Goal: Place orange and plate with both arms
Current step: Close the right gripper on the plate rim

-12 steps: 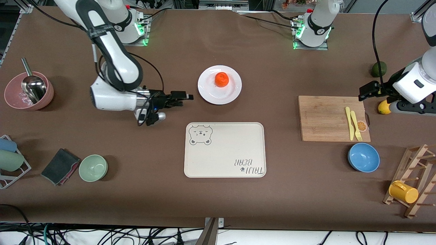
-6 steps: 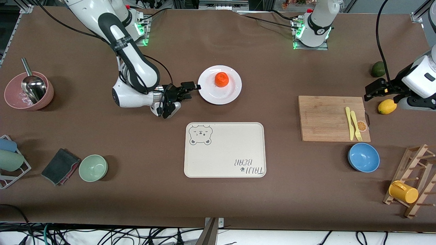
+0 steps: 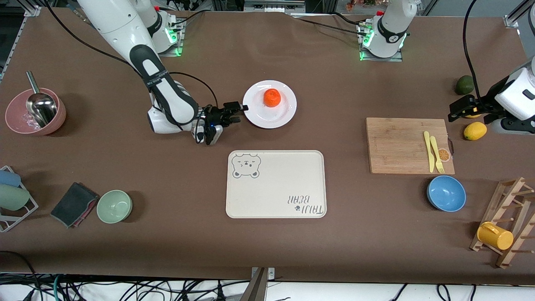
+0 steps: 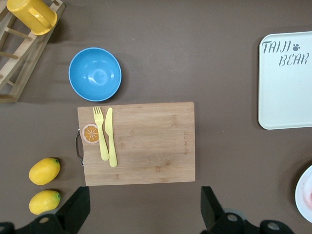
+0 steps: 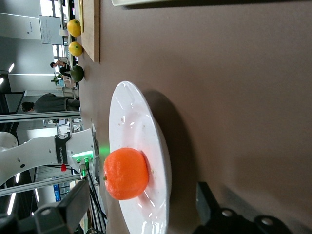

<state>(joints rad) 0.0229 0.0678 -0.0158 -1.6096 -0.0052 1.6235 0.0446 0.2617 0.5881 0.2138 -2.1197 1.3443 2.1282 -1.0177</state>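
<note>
The orange (image 3: 272,97) lies on the white plate (image 3: 280,117), which sits on the table farther from the front camera than the cream tray. My right gripper (image 3: 239,111) is open at the plate's rim on the right arm's side, one finger above the rim and one below it. In the right wrist view the orange (image 5: 126,173) and plate (image 5: 153,141) fill the space between my open fingers (image 5: 66,209). My left gripper (image 3: 456,109) is open and empty, held above the table near the lemons. Its wrist view shows the gripper (image 4: 144,214) and the plate's edge (image 4: 304,197).
The cream bear-printed tray (image 3: 276,184) lies nearer the camera than the plate. A wooden board (image 3: 401,144) with yellow cutlery, a blue bowl (image 3: 446,193), lemon (image 3: 475,131) and dark green fruit (image 3: 464,85) are toward the left arm's end. A pink bowl (image 3: 35,112) and green bowl (image 3: 114,206) are toward the right arm's end.
My right gripper has moved toward the plate and now reaches its rim. My left gripper has drifted slightly away from the board. The plate and orange have not moved.
</note>
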